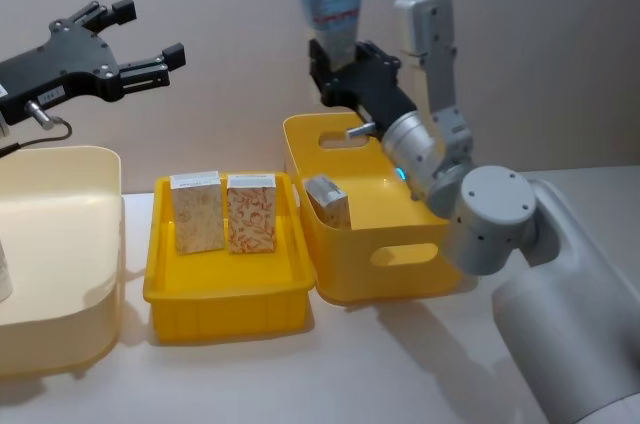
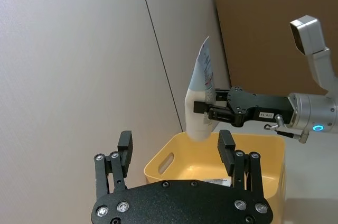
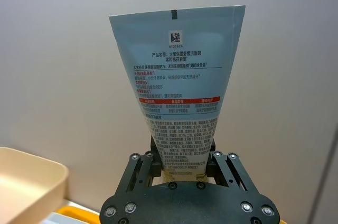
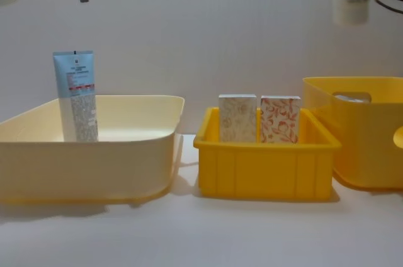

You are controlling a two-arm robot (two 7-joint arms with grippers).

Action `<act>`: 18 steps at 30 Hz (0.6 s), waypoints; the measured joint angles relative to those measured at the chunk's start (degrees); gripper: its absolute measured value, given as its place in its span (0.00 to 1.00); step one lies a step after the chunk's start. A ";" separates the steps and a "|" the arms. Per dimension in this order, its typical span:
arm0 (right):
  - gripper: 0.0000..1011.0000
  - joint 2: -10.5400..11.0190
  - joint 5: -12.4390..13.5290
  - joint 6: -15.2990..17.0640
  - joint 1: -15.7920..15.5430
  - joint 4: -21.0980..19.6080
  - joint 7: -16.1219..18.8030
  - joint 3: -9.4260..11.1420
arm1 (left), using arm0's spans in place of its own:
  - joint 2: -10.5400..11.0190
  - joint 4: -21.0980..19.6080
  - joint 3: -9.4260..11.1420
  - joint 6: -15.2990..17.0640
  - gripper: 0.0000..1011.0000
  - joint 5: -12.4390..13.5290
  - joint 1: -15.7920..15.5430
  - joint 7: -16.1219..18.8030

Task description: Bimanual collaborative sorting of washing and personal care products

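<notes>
Head view: right gripper [image 1: 338, 72] is holding a pale-blue squeeze tube [image 1: 334, 4] high above the deep yellow bin [image 1: 400, 254], its fingers clamped on the tube's lower end, crimped end pointing up.
Grip: low on the tube near the cap — probably because the other arm was holding the broad flat body when handing it over.
Left gripper [image 1: 140, 69]: hanging in the air above the cream tub [image 1: 60, 244], jaws apart and holding nothing, facing the raised tube across the gap — seemingly just done with a handover.
Left wrist view: the tube [image 2: 199, 94] is showing beyond the open fingers [image 2: 125, 147], well apart from them.
Second tube [image 4: 77, 96]: standing upright inside the cream tub at the robot's left, apparently still waiting to be sorted.
Boxes: a beige floral box [image 1: 197, 211] and a red-orange floral box [image 1: 251, 213] are standing side by side in the shallow yellow tray [image 1: 225, 294] on the worktop [image 1: 300, 374].
Another box [image 1: 328, 201]: lying tilted inside the deep bin, likely already sorted.
Likely step: releasing the tube from the right gripper into the deep yellow bin.
</notes>
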 joint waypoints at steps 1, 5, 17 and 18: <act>0.43 0.08 -0.14 0.16 -0.08 0.03 -0.36 0.22 | 0.00 0.00 0.00 0.00 0.99 0.00 0.00 0.00; 0.43 0.39 -0.98 1.47 -0.57 0.31 -2.92 1.66 | 0.00 0.00 0.00 0.00 0.99 0.00 0.00 0.00; 0.42 0.46 -2.45 7.33 -1.58 1.26 -7.77 4.34 | 0.00 0.00 0.00 0.00 0.99 0.00 0.00 0.00; 0.42 0.43 -2.53 7.97 -1.69 1.49 -8.18 4.65 | 0.00 0.00 0.00 0.00 0.99 0.00 0.00 0.00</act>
